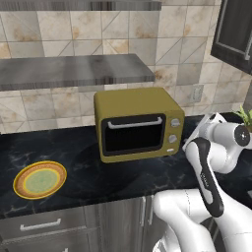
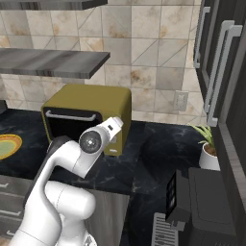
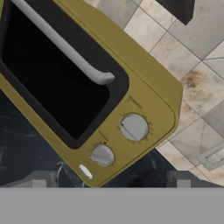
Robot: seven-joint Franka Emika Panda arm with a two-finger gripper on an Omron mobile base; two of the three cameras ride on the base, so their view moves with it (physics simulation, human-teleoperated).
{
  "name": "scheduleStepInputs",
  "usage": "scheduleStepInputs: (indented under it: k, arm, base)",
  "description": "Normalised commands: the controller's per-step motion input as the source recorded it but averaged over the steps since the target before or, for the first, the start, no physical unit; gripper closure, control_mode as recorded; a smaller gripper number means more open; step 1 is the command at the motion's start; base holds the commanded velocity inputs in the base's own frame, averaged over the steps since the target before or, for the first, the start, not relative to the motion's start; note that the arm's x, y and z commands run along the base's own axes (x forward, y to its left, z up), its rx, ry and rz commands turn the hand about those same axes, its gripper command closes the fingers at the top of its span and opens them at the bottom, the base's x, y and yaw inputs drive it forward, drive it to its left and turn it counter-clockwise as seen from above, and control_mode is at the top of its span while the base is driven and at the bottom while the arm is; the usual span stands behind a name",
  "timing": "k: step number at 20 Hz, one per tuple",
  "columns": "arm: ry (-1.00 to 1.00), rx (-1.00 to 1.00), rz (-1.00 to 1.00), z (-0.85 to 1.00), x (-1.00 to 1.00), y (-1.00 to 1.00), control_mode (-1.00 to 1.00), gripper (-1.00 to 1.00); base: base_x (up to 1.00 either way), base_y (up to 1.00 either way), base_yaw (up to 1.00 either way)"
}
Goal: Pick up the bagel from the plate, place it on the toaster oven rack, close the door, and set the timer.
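Observation:
The olive-yellow toaster oven (image 1: 138, 123) stands on the dark counter with its glass door (image 1: 134, 134) shut, silver handle (image 3: 65, 48) across the top. The rack and the bagel are hidden. The yellow-rimmed plate (image 1: 39, 179) lies bare at the counter's left, and its edge shows as the plate (image 2: 6, 145). My gripper (image 3: 111, 181) is open with nothing between its fingers, hovering in front of the oven's right control panel. The upper knob (image 3: 134, 127) and lower knob (image 3: 102, 155) are straight ahead of it. My hand (image 1: 197, 135) sits just right of the oven.
A grey wall shelf (image 1: 74, 69) hangs above the oven. A potted plant (image 2: 207, 144) and a black appliance (image 2: 202, 206) stand at the counter's right, under tall dark cabinets (image 2: 216, 62). A wall outlet (image 2: 180, 101) sits to the right of the oven.

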Motion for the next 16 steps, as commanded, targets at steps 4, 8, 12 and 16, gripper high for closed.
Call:
scheduleStepInputs:
  k: [4, 8, 12, 16]
  arm:
    - [0.00, 0.00, 0.00, 0.00, 0.00, 0.00, -1.00, -1.00]
    - [0.00, -0.01, 0.00, -0.01, 0.00, 0.00, -1.00, -1.00]
    - [0.00, -0.02, 0.00, -0.15, 0.00, 0.00, -1.00, -1.00]
    - [0.00, -0.03, 0.00, -0.18, 0.00, 0.00, -1.00, -1.00]
  base:
    - [0.00, 0.00, 0.00]
    - [0.00, 0.00, 0.00]
    - [0.00, 0.00, 0.00]
    - [0.00, 0.00, 0.00]
